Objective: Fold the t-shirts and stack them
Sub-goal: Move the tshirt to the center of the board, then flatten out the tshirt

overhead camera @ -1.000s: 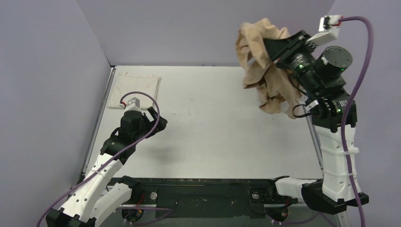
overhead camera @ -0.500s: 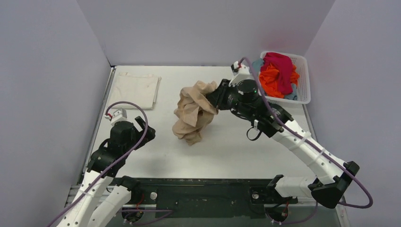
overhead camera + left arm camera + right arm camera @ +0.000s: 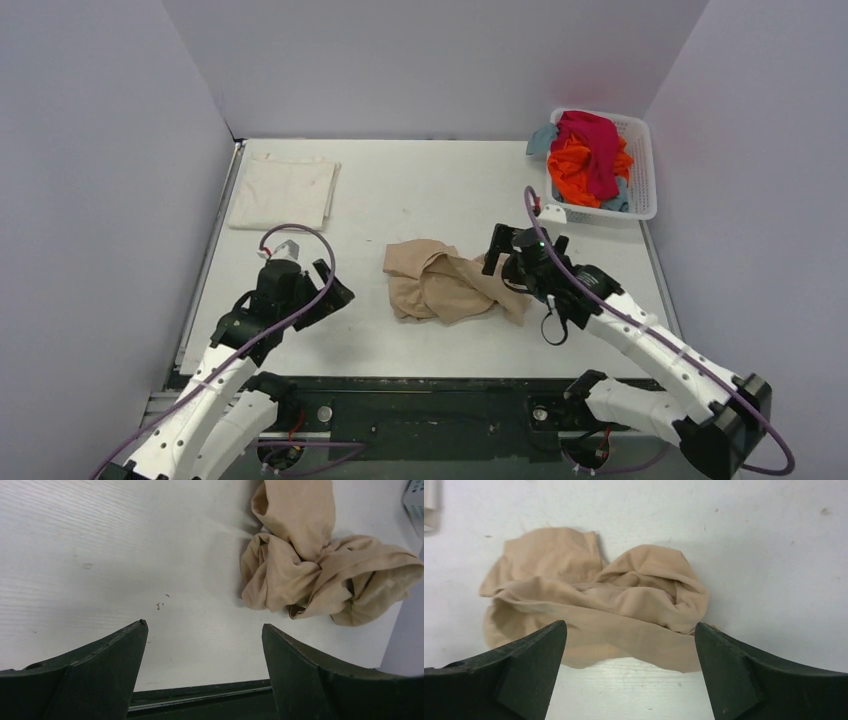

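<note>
Since the earlier frame the tan t-shirt (image 3: 440, 285) has dropped from the right gripper (image 3: 500, 262); it lies crumpled mid bench (image 3: 420, 190). That gripper stands apart, just beside it; left gripper (image 3: 204, 627) apart, empty.

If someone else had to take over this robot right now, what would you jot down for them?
Left gripper: open, empty, over the table.
Right gripper: open, empty, by the tan t-shirt, which lies crumpled mid-table.
Done: cream t-shirt folded, far left.
Left: fold the tan one and stack it, then the magenta shirt, orange shirt and teal shirt in the basket.
</note>
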